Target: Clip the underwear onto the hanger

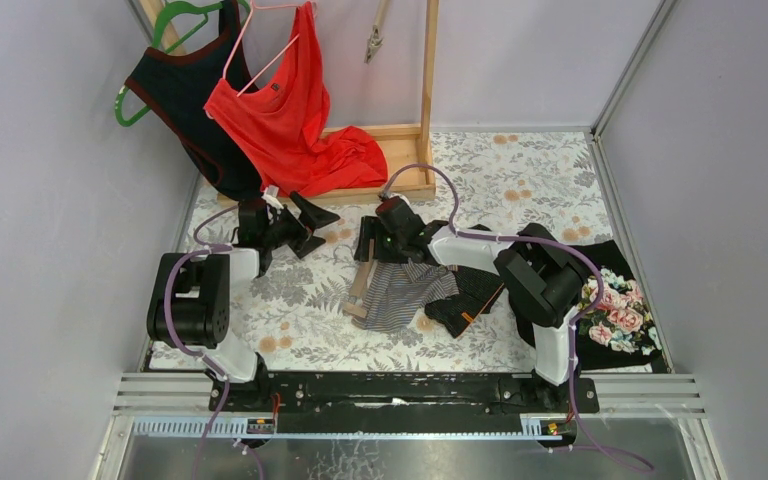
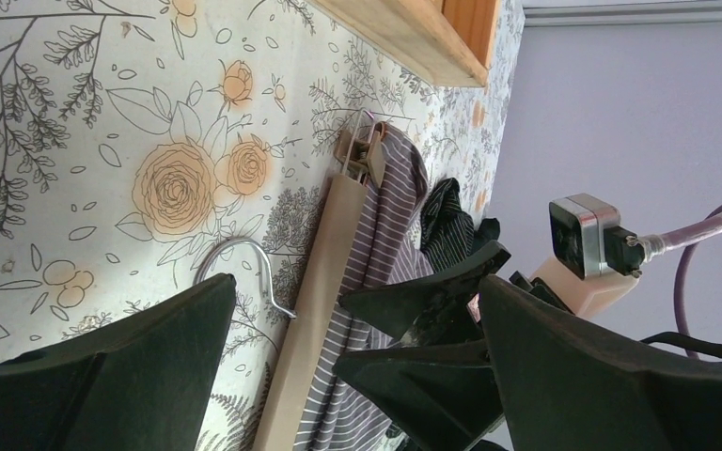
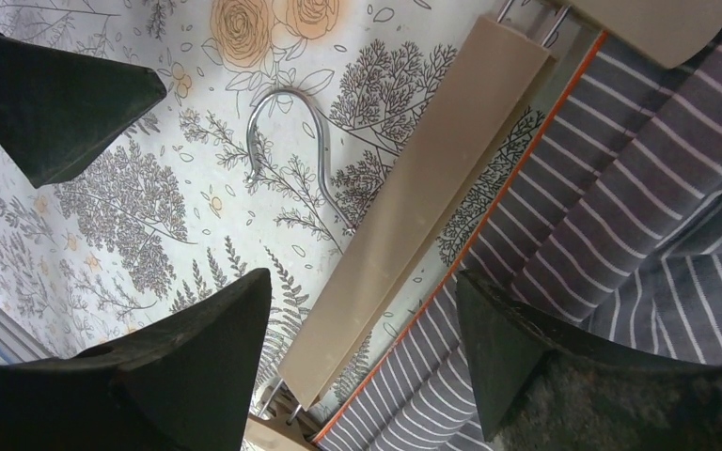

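The hanger is a beige bar with a metal hook, lying flat on the floral tabletop. The grey striped underwear lies bunched along its right side, its orange-edged waistband next to the bar. One end clip overlaps the cloth; whether it grips it I cannot tell. My right gripper is open, low over the bar, one finger on the hook side and one over the stripes. My left gripper hangs open just left of the hanger, empty. In the left wrist view the bar and underwear show between its fingers.
A black garment lies just right of the underwear. A floral-print cloth is at the right edge. At the back a wooden rack carries a red top and a black top on hangers.
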